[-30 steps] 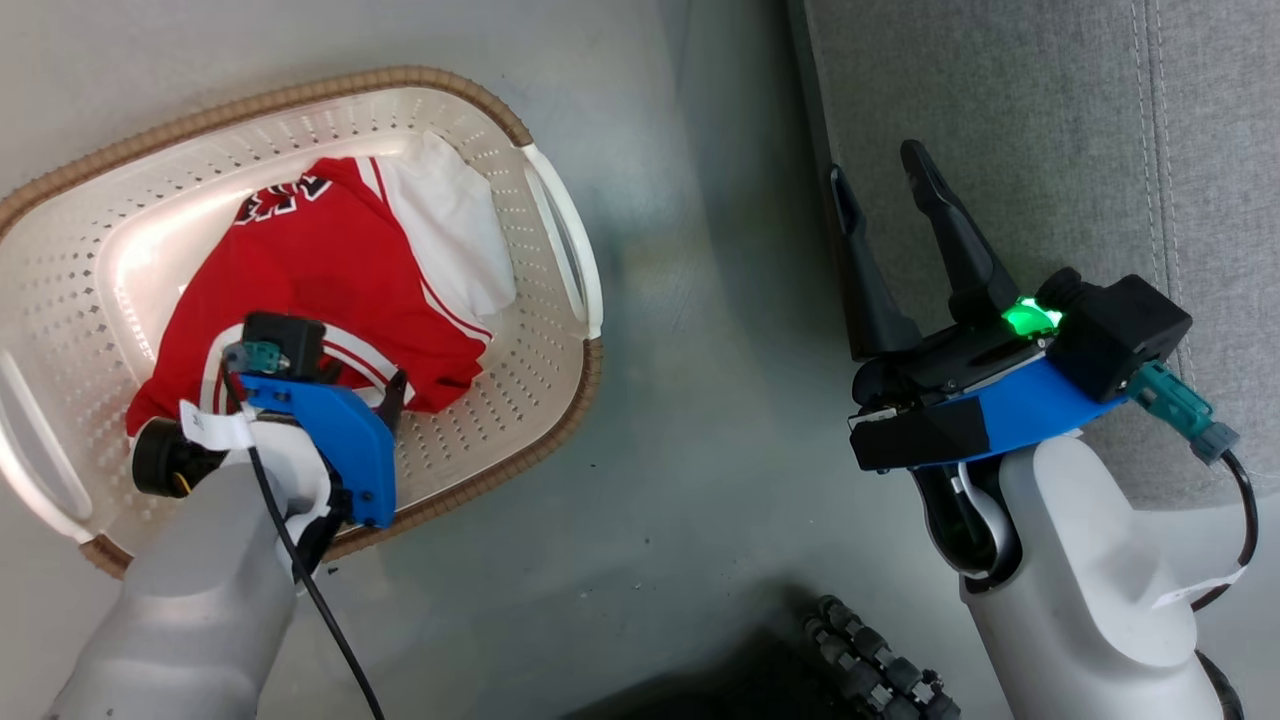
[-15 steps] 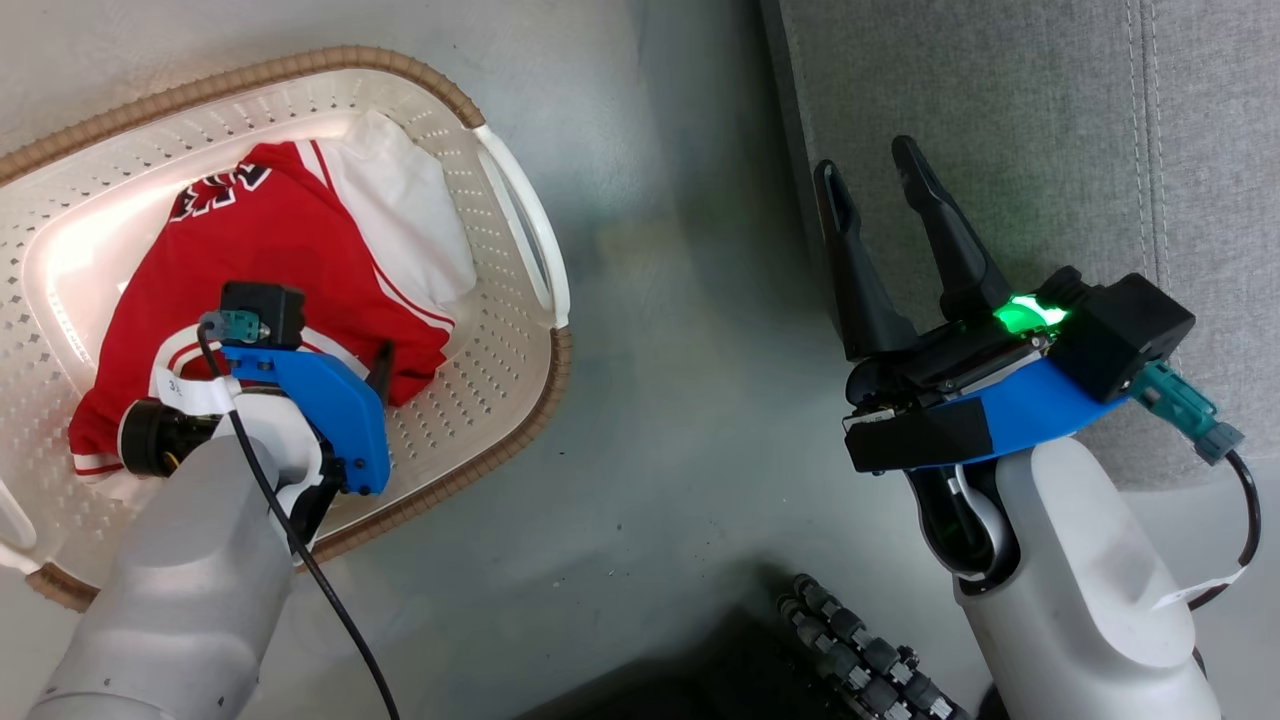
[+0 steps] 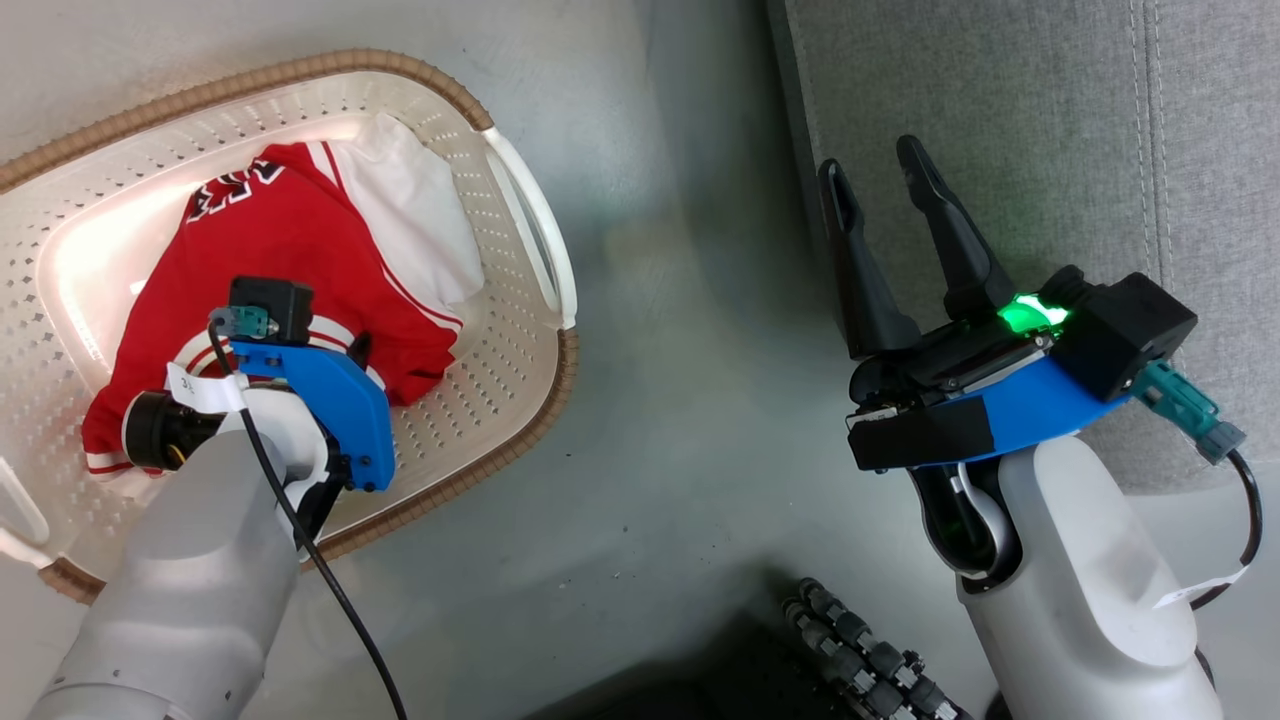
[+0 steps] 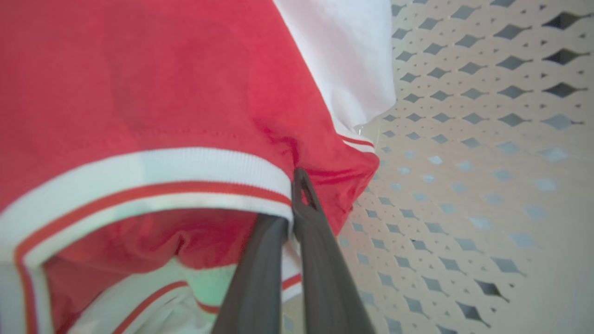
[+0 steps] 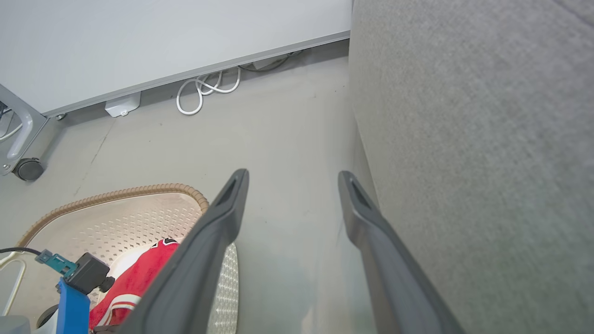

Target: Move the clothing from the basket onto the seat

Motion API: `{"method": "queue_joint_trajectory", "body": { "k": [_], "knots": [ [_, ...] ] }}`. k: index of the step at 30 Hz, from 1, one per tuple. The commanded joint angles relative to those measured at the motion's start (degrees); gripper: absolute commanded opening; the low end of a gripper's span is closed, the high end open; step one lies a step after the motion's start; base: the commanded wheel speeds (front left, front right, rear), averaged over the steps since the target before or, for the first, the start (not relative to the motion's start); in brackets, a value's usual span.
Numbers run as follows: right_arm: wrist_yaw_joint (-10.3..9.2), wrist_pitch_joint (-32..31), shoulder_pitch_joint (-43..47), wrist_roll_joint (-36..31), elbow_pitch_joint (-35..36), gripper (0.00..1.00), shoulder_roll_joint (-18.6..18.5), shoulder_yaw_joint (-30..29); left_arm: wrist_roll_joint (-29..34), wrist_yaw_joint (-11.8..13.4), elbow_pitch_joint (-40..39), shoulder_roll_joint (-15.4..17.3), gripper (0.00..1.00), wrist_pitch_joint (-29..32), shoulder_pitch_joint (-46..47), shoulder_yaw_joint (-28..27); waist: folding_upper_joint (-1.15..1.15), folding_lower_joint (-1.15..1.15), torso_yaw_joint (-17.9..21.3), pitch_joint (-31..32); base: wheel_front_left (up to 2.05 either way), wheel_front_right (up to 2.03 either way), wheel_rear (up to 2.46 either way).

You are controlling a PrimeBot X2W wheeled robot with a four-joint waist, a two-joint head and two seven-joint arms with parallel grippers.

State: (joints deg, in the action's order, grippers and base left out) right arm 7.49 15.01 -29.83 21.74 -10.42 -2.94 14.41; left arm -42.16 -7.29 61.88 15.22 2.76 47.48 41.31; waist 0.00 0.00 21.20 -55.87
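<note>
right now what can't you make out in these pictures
Lettering on the jersey: head view, folded, too small to read.
What lies under the jersey: head view, fabric covers it.
One fingertip of the left hand: left wrist view, under the white trim.
Left side of the basket: head view, cut by the edge.

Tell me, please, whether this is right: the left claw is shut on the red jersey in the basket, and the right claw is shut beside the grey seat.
Not quite: the right claw is open, fingers well apart, beside the grey seat, as the right wrist view shows. The rest holds.
</note>
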Motion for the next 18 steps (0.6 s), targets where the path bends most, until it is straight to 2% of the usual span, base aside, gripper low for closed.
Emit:
{"method": "queue_joint_trajectory", "body": {
  "k": [1,9,18],
  "knots": [
    [0.01,0.25,-0.73,-0.26,-0.21,1.0,0.09,-0.06,-0.27,-0.17,0.17,-0.15,0.0,-0.35,1.1,0.18,0.0,0.0,-0.12,0.12,0.0,0.0,0.0],
    [0.01,0.24,-0.93,-0.84,-0.76,1.0,0.09,-0.49,-0.99,-0.2,0.64,-1.38,0.0,-2.12,0.97,1.11,0.0,0.0,-0.99,2.15,0.0,0.0,0.0],
    [0.01,0.22,1.01,-4.09,-2.92,1.0,0.08,-1.51,-3.02,-0.23,-1.54,-3.87,0.0,-6.14,-1.87,3.72,0.0,0.0,-4.32,12.12,0.0,0.0,0.0]
  ]
}}
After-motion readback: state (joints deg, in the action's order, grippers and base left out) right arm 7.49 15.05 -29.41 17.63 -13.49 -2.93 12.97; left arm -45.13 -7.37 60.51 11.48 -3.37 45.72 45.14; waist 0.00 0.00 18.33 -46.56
